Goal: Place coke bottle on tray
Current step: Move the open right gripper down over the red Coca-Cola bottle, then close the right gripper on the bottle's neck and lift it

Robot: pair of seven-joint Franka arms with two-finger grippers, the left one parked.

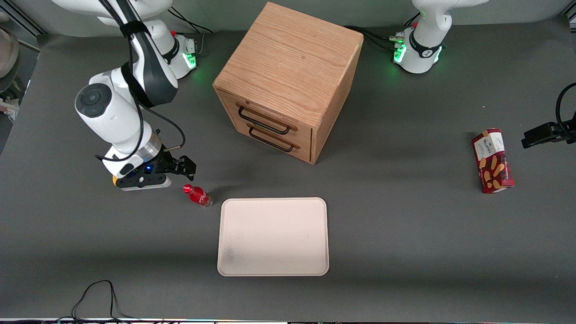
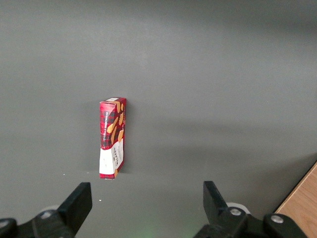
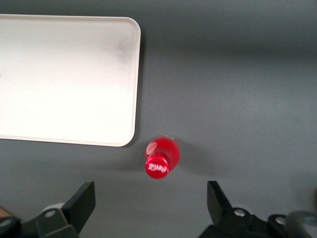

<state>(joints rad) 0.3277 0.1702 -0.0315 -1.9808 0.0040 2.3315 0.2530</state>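
The coke bottle (image 1: 196,195) is small and red with a red cap. It stands upright on the grey table just beside a corner of the tray (image 1: 273,236), toward the working arm's end. The tray is a large flat pale beige-pink rectangle with a low rim, nearer the front camera than the cabinet. My gripper (image 1: 185,167) hangs above the table close to the bottle, slightly farther from the front camera, open and empty. In the right wrist view the bottle (image 3: 161,157) shows from above, apart from my spread fingers (image 3: 81,202), with the tray (image 3: 64,79) beside it.
A wooden two-drawer cabinet (image 1: 288,81) stands farther from the front camera than the tray. A red snack box (image 1: 492,160) lies toward the parked arm's end; it also shows in the left wrist view (image 2: 113,137). A black cable (image 1: 96,297) loops at the table's front edge.
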